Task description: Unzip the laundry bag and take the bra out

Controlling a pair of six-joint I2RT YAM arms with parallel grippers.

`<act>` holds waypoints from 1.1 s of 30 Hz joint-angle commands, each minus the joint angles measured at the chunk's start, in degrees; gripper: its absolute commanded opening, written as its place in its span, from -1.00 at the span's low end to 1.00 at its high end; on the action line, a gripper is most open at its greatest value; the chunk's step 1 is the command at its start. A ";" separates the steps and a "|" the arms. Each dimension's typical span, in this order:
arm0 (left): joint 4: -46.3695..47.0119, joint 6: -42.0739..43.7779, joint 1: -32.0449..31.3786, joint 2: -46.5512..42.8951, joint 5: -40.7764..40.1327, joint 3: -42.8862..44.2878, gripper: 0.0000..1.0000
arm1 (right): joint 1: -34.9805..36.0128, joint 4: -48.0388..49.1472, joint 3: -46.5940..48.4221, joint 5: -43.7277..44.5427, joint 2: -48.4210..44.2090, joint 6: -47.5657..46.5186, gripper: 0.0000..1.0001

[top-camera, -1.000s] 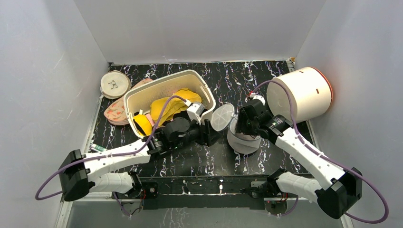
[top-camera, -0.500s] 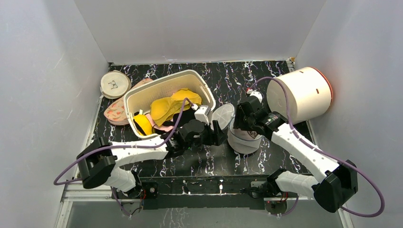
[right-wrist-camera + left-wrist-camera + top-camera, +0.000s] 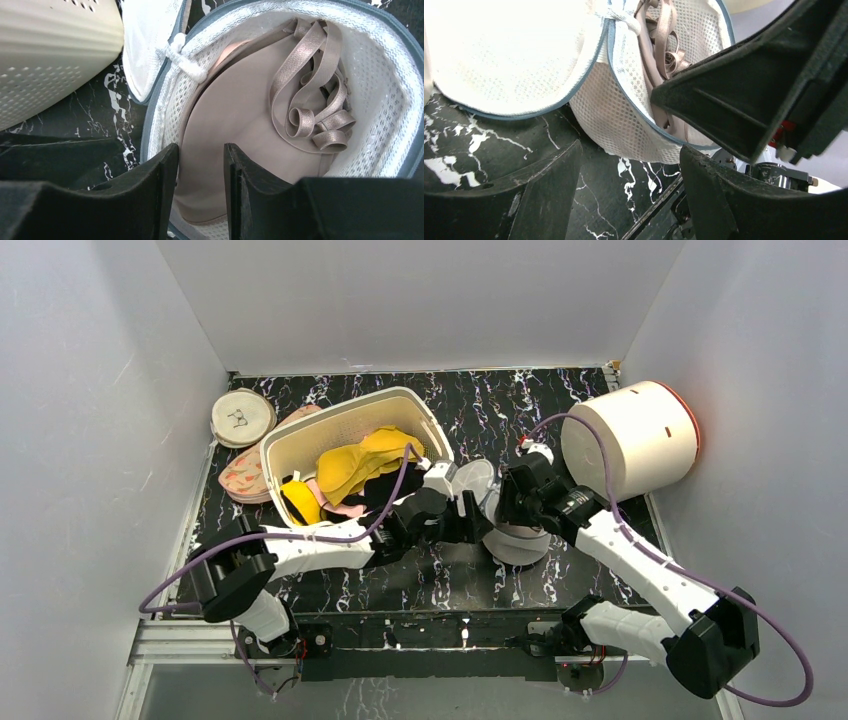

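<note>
Laundry bag (image 3: 380, 90) — on bench (image 3: 454, 145), lid (image 3: 499, 50) flipped open, bra (image 3: 235, 115) curled inside. R pincer (image 3: 200, 150): narrow gap, over bra, nothing held. L pincer (image 3: 629, 150): wide, empty, beside bag. Risk: pinch catches mesh — bag lifts w/ bra.

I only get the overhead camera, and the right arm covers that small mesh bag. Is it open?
Observer: Yes. The right wrist camera shows the laundry bag unzipped, its lid flopped aside against the rim.
Visitor: Anything inside?
Observer: A pale pink bra fills it, with its straps coiled on top.
Visitor: Has the claw grabbed it?
Observer: No. The right gripper sits just inside the rim, fingers a little apart over the bra.
</note>
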 commanded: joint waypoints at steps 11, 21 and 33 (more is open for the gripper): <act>3.51 -0.62 -0.28 8.07 1.23 6.94 0.02 | -0.17 3.23 -2.43 1.02 -2.56 0.54 -0.59; 3.09 1.91 -0.51 3.58 0.57 2.51 0.07 | -0.21 5.73 -4.31 -8.59 -5.14 -1.90 -1.00; -6.01 4.97 -0.81 -11.95 -4.40 -0.53 0.20 | -0.18 7.85 -0.70 -7.84 -11.60 -1.60 -1.00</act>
